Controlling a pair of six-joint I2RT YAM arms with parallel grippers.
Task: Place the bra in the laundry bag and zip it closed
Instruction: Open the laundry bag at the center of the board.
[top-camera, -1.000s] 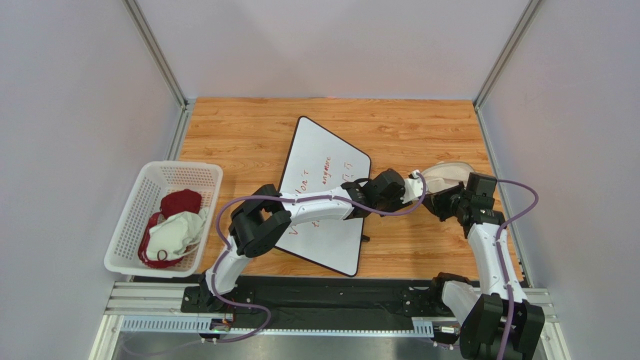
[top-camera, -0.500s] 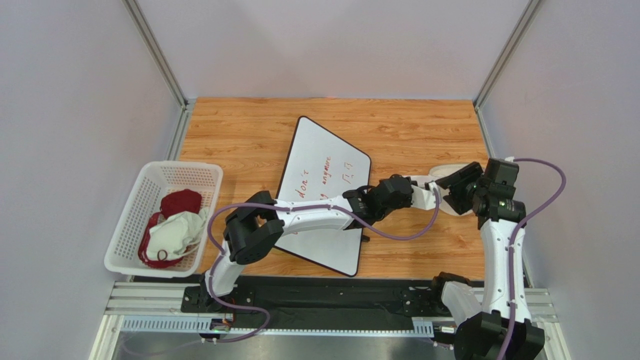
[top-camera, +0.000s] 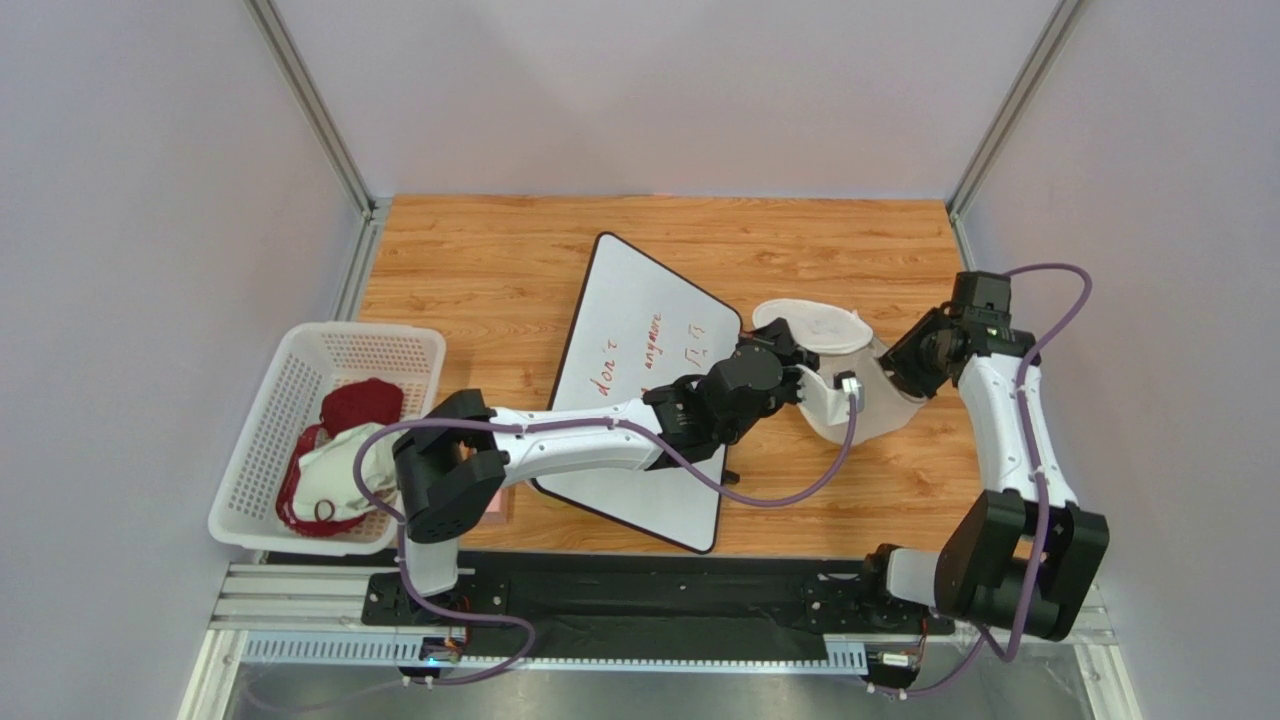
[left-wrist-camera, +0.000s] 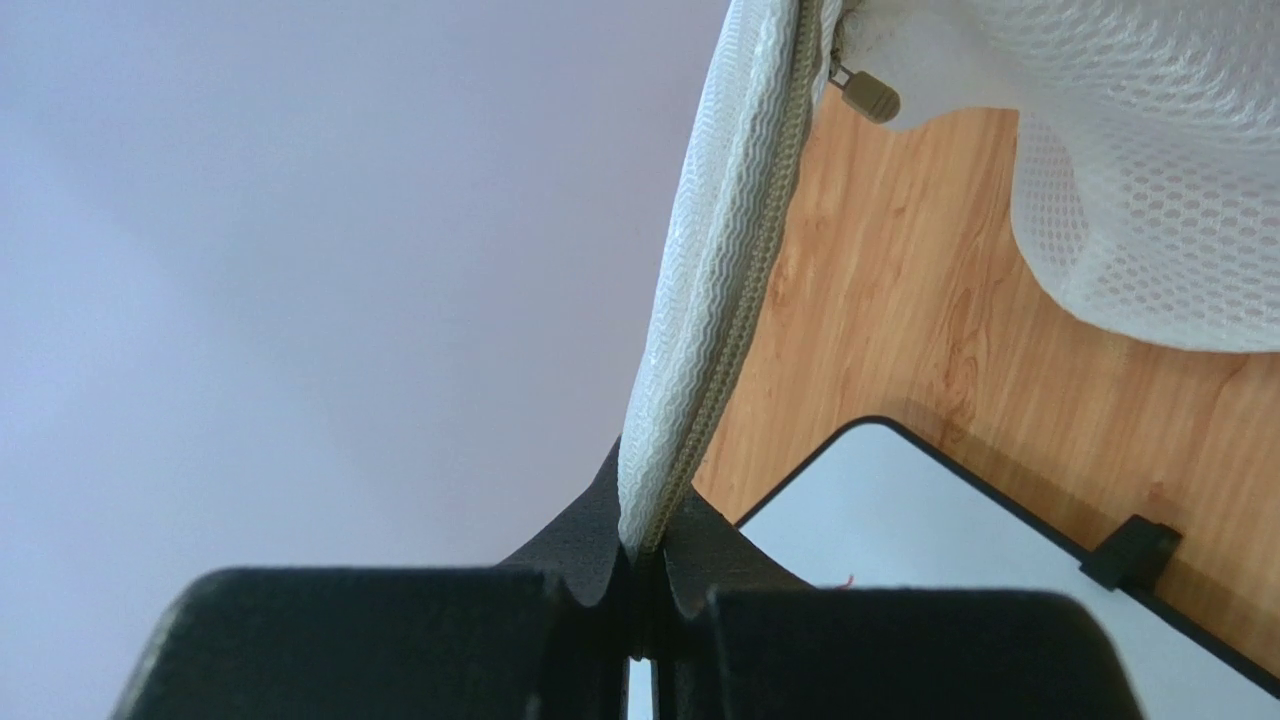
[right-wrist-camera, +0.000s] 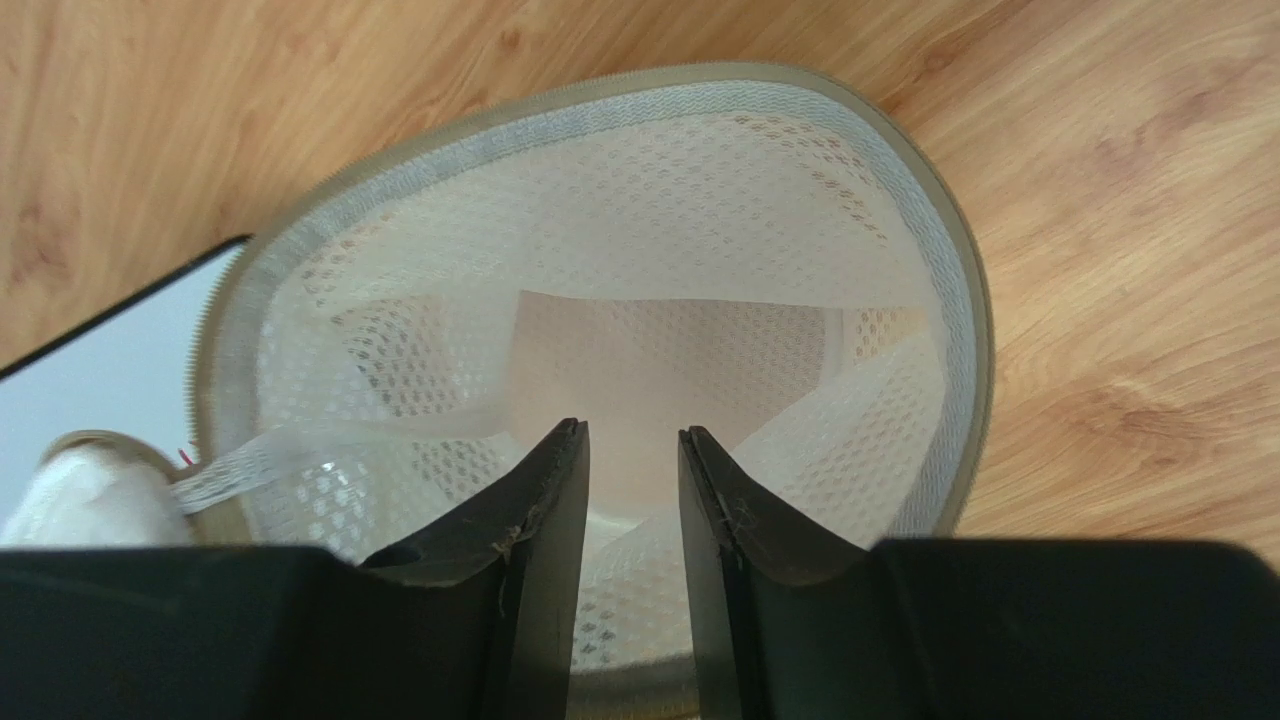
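Observation:
The white mesh laundry bag (top-camera: 860, 402) is held up by my left gripper over the wood table right of the whiteboard, its disc lid (top-camera: 812, 323) lifted. My left gripper (top-camera: 801, 371) is shut on the bag's zipper rim (left-wrist-camera: 721, 255), pinched between the fingertips (left-wrist-camera: 646, 548); the zip pull (left-wrist-camera: 867, 95) hangs above. My right gripper (top-camera: 902, 375) stands open at the bag's mouth (right-wrist-camera: 751, 195), its fingers (right-wrist-camera: 631, 435) apart with the mesh interior behind them. The dark red bra (top-camera: 361, 402) lies in the white basket (top-camera: 263, 450) at the left, partly under a white cloth (top-camera: 349, 468).
A whiteboard (top-camera: 649, 383) with red writing lies tilted at the table's middle, under my left forearm; its corner shows in the left wrist view (left-wrist-camera: 932, 540). Grey walls close in both sides and the back.
My left gripper has shut on the bag's rim and risen, lifting that edge of the bag. My right gripper has let go, opened and swung out to the bag's right side.

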